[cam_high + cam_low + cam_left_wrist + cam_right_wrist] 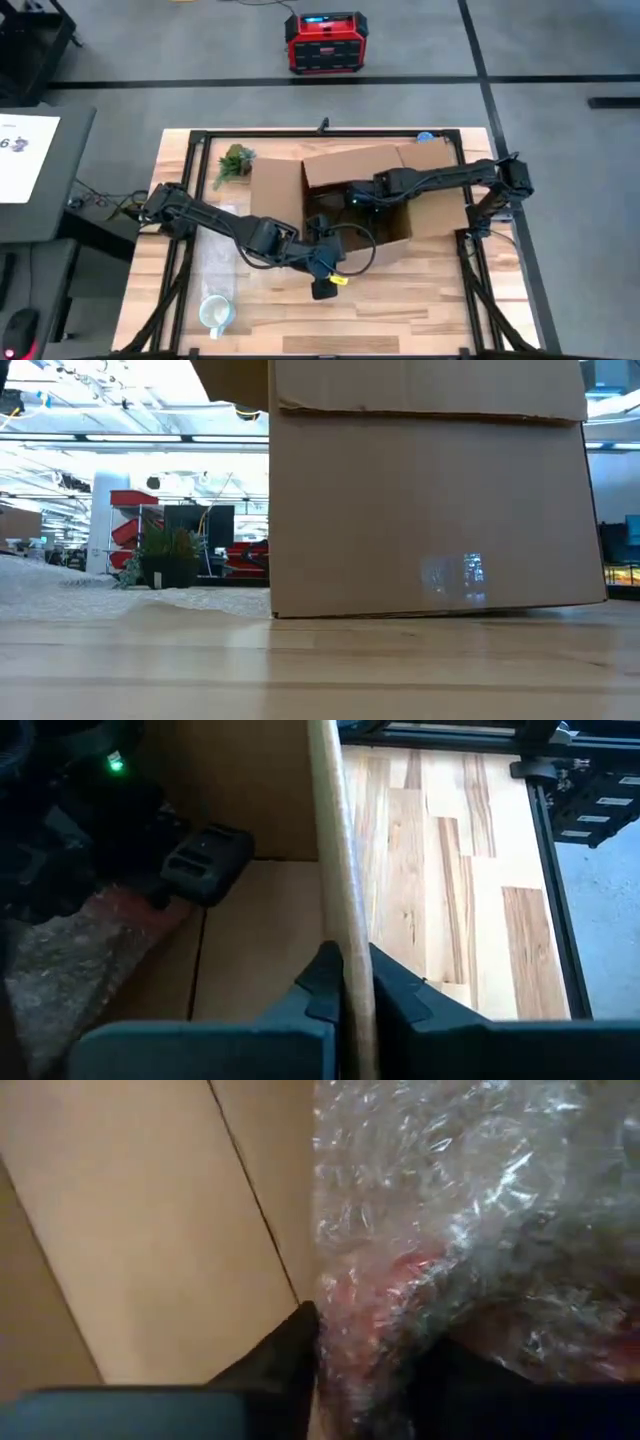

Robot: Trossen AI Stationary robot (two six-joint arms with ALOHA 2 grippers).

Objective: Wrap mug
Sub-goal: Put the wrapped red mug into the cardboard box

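Right fingers (365,1355) pinching bubble-wrapped bundle (470,1230) inside box (345,200); left fingers (348,985) clamping box wall; bundle likely soft, slippery, fragile.

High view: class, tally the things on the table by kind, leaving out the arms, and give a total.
Box: 1
Mug: 1
Plant: 1
Bubble wrap sheet: 1
Small blue round item: 1
Total: 5

box (345,200) mid-table, plant (234,160) just behind-left, mug (216,314) front-left on wrap sheet (212,262).
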